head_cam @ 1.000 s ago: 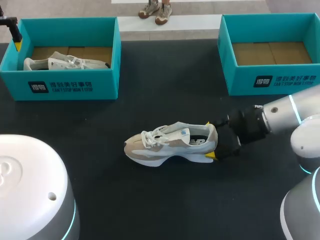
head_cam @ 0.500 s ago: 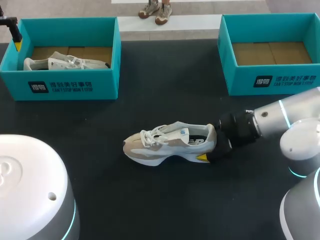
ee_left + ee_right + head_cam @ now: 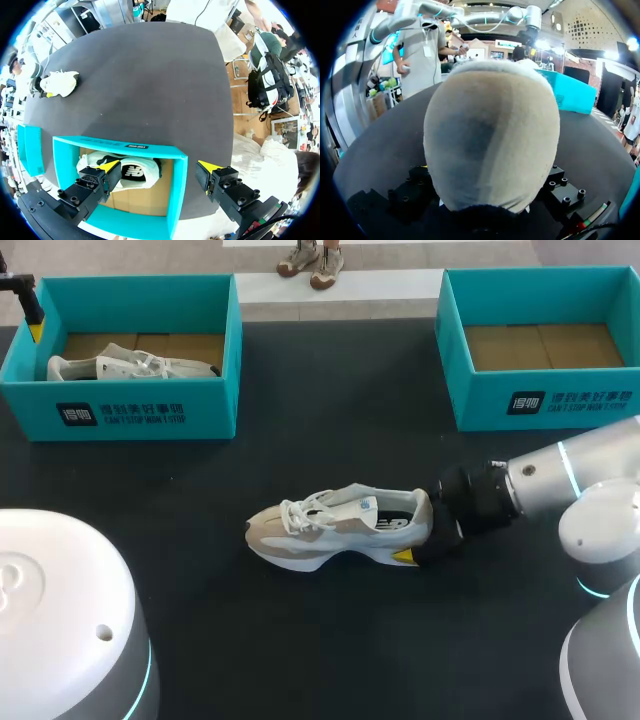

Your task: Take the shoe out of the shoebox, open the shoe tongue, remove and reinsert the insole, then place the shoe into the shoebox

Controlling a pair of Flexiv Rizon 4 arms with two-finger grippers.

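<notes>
Right gripper has slid further onto the shoe heel; whether it clamps, cannot tell; left gripper wide open, empty; tongue-opening likely next.

"What sort of place is this?"

"A robotics show stand at a public event. A right arm and a left arm, both white with lit cyan rings, flank a black tabletop."

"Not a shoe shop?"

"No. The left shoebox and right shoebox are matching teal props, set apart symmetrically, with a shoe lying between them as a work piece."
</notes>
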